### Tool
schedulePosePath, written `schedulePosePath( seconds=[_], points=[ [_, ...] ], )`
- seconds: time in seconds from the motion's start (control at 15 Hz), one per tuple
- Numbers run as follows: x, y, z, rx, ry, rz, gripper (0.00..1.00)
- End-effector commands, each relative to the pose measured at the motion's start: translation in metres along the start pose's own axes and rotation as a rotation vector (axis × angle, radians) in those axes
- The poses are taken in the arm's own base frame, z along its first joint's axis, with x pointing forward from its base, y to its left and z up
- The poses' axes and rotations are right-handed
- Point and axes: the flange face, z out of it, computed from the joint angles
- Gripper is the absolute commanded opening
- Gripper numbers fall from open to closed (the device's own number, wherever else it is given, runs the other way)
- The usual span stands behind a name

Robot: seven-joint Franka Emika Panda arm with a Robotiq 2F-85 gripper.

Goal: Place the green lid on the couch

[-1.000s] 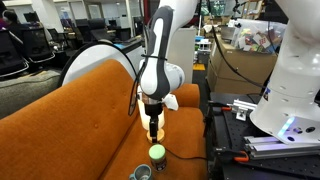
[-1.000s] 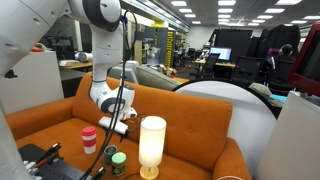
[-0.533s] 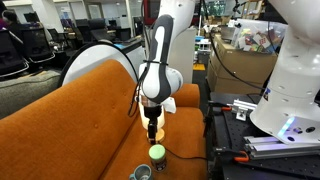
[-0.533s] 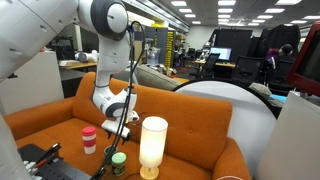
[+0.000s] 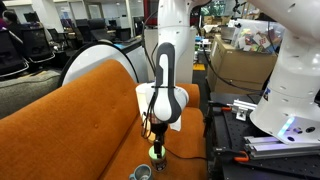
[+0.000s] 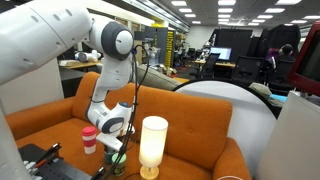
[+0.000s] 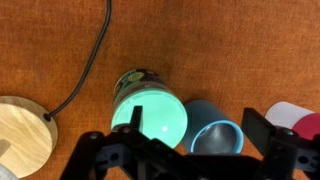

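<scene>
The green lid (image 7: 150,115) is a round pale-green cap sitting on top of a dark patterned container that stands on the couch (image 5: 70,110). My gripper (image 7: 195,120) is open, with its fingers low over the lid and the teal cup (image 7: 215,138) beside it. In both exterior views the gripper (image 5: 156,143) (image 6: 112,147) hangs just above the lid (image 5: 156,152), and it holds nothing. The burnt-orange couch (image 6: 190,120) fills the wrist view as a backdrop.
A cream lamp (image 6: 152,145) with a wooden base (image 7: 22,135) stands next to the lid, and its black cable (image 7: 90,60) runs across the seat. A red-and-white container (image 6: 89,139) stands on the far side of the cup. A black table edge (image 5: 225,130) borders the couch.
My arm has lowered and folded down, bringing the open gripper from well above the lid to just over it. The lid, cup and lamp have not moved.
</scene>
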Motion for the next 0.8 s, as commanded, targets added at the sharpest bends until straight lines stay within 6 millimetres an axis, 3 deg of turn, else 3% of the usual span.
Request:
schedulePosePath(
  seconds=[0.0, 0.2, 0.73],
  points=[
    [-0.002, -0.009, 0.017, -0.009, -0.013, -0.002, 1.0],
    [-0.006, -0.012, 0.027, -0.032, -0.019, 0.014, 1.0],
    [-0.008, -0.01, 0.028, -0.058, -0.01, 0.036, 1.0]
  ],
)
